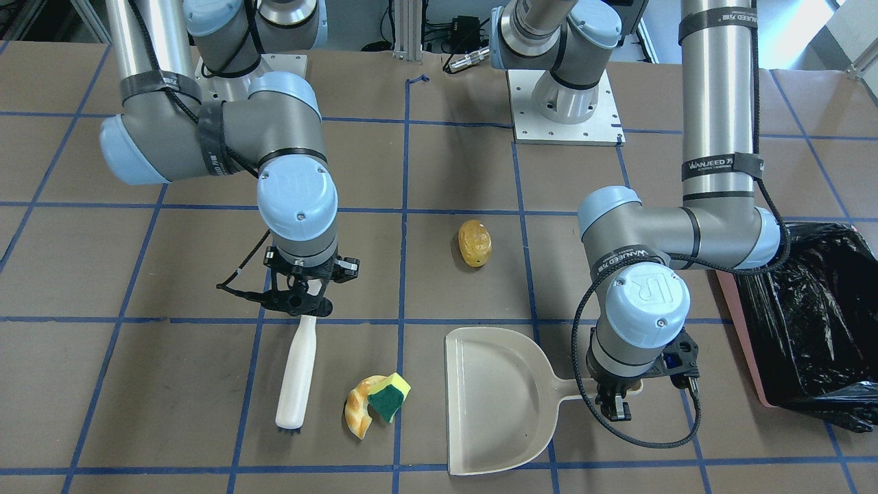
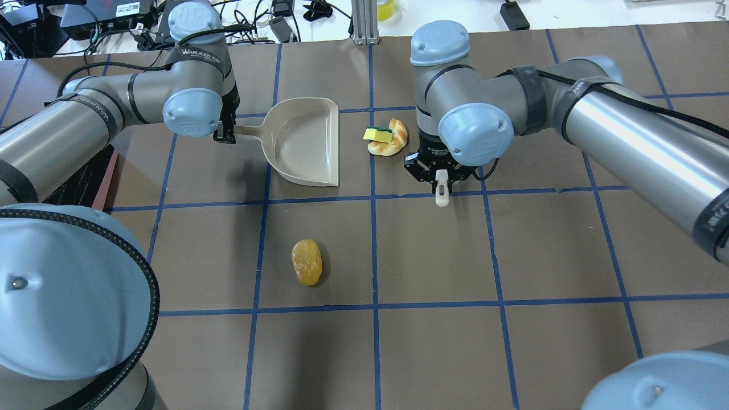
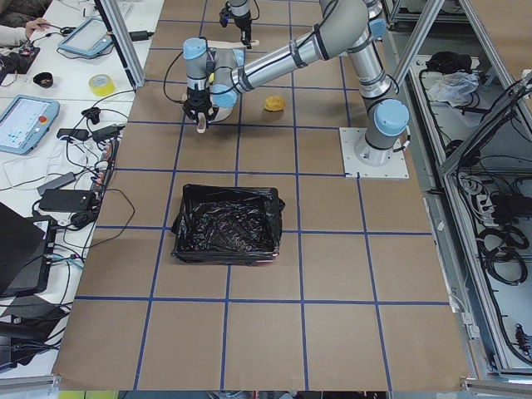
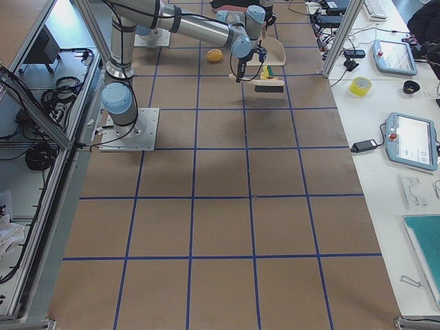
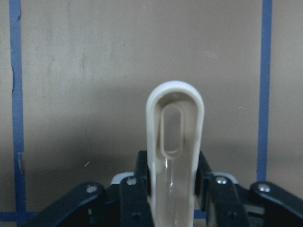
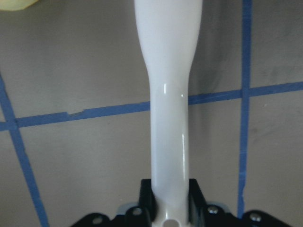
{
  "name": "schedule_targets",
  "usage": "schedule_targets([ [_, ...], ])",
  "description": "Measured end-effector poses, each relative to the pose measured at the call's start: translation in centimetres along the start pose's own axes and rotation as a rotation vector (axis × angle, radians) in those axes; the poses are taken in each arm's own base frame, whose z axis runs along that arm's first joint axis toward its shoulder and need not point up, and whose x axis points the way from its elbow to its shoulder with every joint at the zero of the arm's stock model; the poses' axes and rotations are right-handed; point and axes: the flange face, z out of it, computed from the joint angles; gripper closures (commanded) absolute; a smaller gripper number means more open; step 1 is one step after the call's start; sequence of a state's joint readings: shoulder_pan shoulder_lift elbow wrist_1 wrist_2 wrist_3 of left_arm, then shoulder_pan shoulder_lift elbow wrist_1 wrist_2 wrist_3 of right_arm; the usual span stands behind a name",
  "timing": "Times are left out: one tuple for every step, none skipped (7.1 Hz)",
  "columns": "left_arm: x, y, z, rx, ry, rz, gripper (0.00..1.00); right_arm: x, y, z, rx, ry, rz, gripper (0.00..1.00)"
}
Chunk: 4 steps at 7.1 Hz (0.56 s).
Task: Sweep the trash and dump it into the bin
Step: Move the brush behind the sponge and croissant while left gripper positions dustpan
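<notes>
While the sponge (image 1: 389,396), yellow foam with a coarse green face, rests against the curved tan bread crescent (image 1: 358,410), the two touch each other on the table (image 1: 171,384). The third piece, a lumpy yellow-brown potato-like oval (image 1: 475,242), sits well apart from them, nearer the robot's bases.

The sponge and crescent lie between the brush (image 1: 297,370) and the dustpan (image 1: 490,405). A blue tape line runs between them and the pan's straight open mouth. The dustpan is smooth beige plastic, flat-floored with a low raised rim. The left gripper (image 1: 616,396) is clamped on its looped handle, with a finger pressed to each side. The brush has a glossy white handle that flares toward a dark bristled end. The right gripper (image 1: 302,302) is closed around its narrow tip.

The bin (image 1: 741,329) stands on the table beyond the left arm. It is a pink box lined with a crinkled, shiny black bag (image 1: 809,315). In the front-facing view the left arm's elbow covers its far left corner. The table is covered in matte brown paper gridded with blue tape.
</notes>
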<state>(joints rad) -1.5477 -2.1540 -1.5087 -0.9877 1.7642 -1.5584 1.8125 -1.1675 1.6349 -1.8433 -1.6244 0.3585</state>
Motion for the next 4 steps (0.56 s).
schedule_targets([
  [0.1, 0.0, 0.1, 0.008, 0.001, -0.005, 1.00, -1.6, -0.1, 0.8, -0.009, -0.025, 0.004, 0.83],
  [0.1, -0.1, 0.2, 0.017, 0.001, -0.007, 1.00, -3.4, -0.5, 1.7, -0.006, -0.037, 0.006, 0.84],
  [0.2, -0.2, 0.2, 0.022, 0.002, -0.007, 1.00, -5.1, -0.8, 2.4, -0.001, -0.045, 0.023, 0.84],
  [0.2, -0.3, 0.1, 0.033, 0.004, -0.006, 1.00, -6.7, -1.0, 2.9, -0.011, -0.074, 0.059, 0.85],
])
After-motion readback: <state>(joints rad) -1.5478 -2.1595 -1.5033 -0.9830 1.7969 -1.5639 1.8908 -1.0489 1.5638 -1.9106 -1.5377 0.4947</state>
